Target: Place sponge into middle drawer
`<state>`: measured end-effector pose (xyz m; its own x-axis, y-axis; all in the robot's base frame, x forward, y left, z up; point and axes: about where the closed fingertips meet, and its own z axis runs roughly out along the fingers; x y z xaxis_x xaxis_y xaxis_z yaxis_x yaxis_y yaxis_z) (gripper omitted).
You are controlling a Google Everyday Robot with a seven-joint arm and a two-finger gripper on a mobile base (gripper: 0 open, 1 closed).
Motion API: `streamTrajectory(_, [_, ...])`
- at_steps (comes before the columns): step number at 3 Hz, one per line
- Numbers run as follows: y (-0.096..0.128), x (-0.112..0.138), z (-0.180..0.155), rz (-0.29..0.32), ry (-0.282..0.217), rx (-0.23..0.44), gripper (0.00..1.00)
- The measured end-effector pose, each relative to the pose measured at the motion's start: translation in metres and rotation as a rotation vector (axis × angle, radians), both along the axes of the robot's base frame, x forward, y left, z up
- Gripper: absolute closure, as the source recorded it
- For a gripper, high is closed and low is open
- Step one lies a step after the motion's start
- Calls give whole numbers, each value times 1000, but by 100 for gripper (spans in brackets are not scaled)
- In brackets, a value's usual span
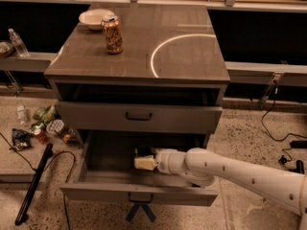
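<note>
The middle drawer (96,176) is pulled open at the bottom of the grey cabinet, its front panel and dark handle (140,197) nearest the camera. My white arm reaches in from the right. My gripper (149,161) is inside the drawer, low over its floor, letting go of the pale yellow sponge (144,164). The sponge sits near the middle of the drawer, close to the bottom; I cannot tell if it touches. The upper drawer (139,116) is shut.
An orange patterned can (113,34) and a white bowl (95,18) stand on the cabinet top at the back left. Litter (45,123), a black pole (32,183) and cables lie on the floor at the left. A cable (278,133) lies at the right.
</note>
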<state>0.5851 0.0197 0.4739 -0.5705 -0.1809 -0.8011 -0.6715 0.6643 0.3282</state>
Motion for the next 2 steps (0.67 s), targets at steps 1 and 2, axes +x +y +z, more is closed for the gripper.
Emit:
streamTrajectory(1, [-18, -8, 17, -30, 13, -16, 3])
streamTrajectory(2, [-52, -22, 49, -55, 12, -18, 26])
